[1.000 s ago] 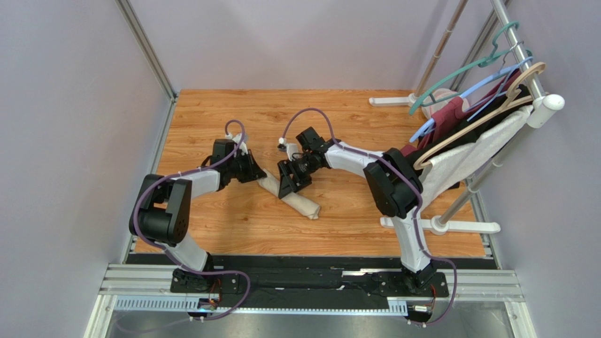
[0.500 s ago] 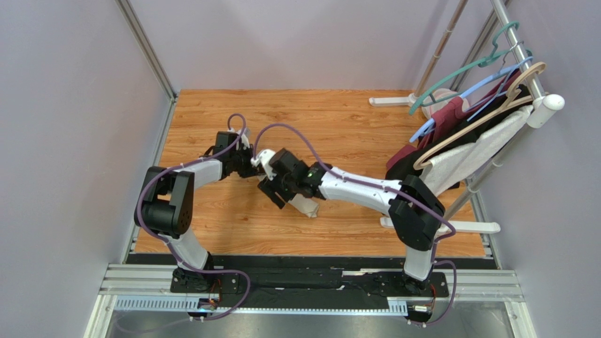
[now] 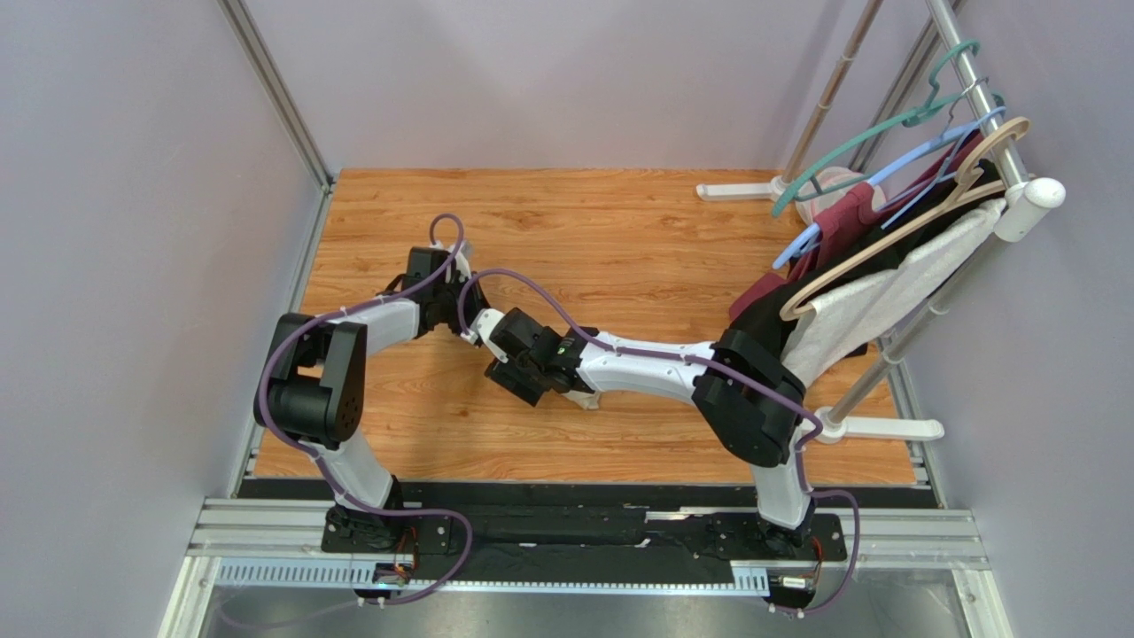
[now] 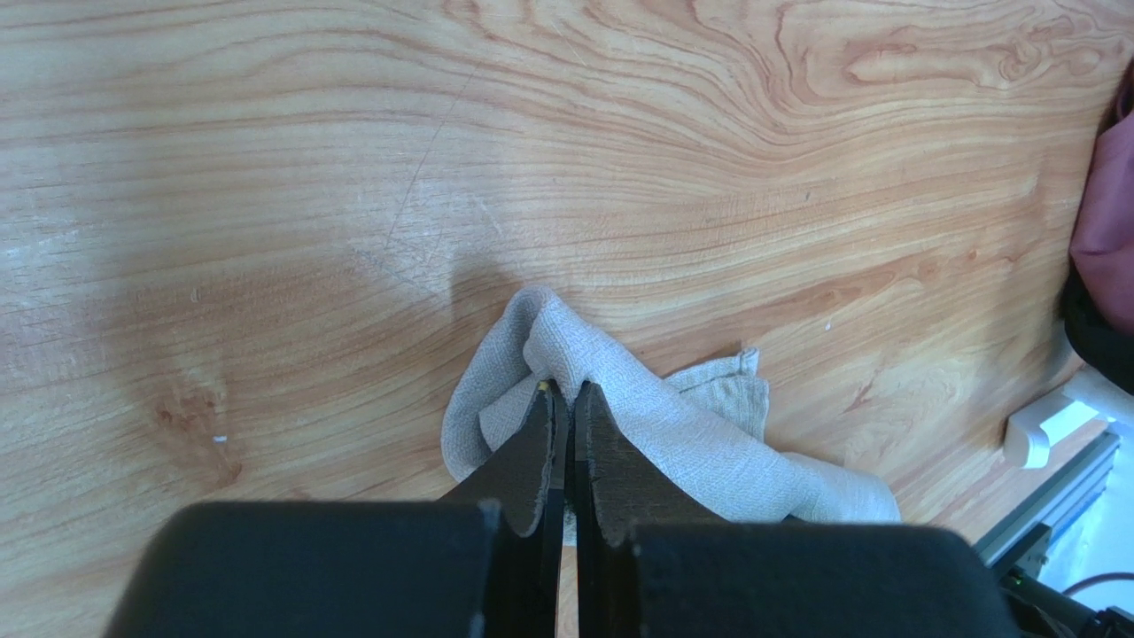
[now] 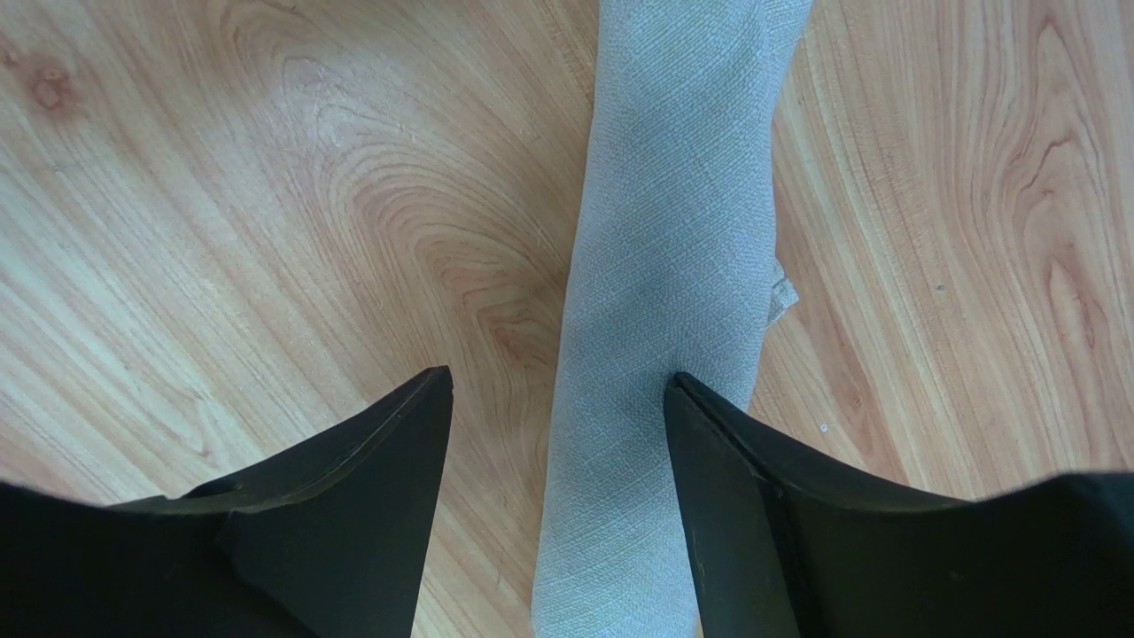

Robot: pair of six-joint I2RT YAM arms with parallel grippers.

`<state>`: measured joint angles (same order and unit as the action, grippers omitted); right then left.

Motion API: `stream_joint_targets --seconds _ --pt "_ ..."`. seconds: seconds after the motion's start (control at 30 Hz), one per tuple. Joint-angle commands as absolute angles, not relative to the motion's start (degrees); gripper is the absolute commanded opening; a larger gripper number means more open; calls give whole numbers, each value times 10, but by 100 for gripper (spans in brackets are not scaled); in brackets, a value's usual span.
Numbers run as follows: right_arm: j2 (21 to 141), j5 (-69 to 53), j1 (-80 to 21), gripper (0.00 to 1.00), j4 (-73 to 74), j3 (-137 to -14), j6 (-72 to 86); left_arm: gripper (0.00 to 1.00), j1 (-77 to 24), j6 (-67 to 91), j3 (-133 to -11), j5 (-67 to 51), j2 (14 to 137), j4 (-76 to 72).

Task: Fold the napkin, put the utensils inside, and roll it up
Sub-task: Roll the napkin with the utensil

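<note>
Now swung left, right tool [image 5: 557, 383] gapes astride rolled napkin [image 5: 666, 306]; left tool [image 4: 562, 395] clenched at its end; rolling nearly complete.

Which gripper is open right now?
The right gripper: its jaws stand wide, with the rolled napkin between them. The left gripper is shut, tips at the napkin's end.

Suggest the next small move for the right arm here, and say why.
Probably close the right gripper on the napkin: its jaws stand open above the rolled cloth, while the left gripper, shut, sits at the roll's end.
</note>
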<state>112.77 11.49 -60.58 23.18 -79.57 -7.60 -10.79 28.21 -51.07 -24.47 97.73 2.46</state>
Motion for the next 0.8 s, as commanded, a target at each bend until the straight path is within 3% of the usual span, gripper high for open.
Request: stream_joint_targets --seconds 0.0,0.3,0.6,0.7,0.73,0.77 --pt "1141 148 -606 65 207 -808 -93 0 -107 271 -532 -241 981 36" --pt "1175 167 -590 64 204 -812 -95 0 -107 265 -534 -244 982 38" --pt "1199 65 -556 45 228 -808 -84 2 -108 263 -536 -262 974 24" --pt "1204 17 -544 36 244 -809 -69 38 -107 265 -535 -251 959 23" --pt "1204 8 -535 32 246 -807 -58 58 -107 265 -536 -242 952 25" --pt "1203 -36 -529 31 250 -805 -54 64 -106 266 -535 -218 935 31"
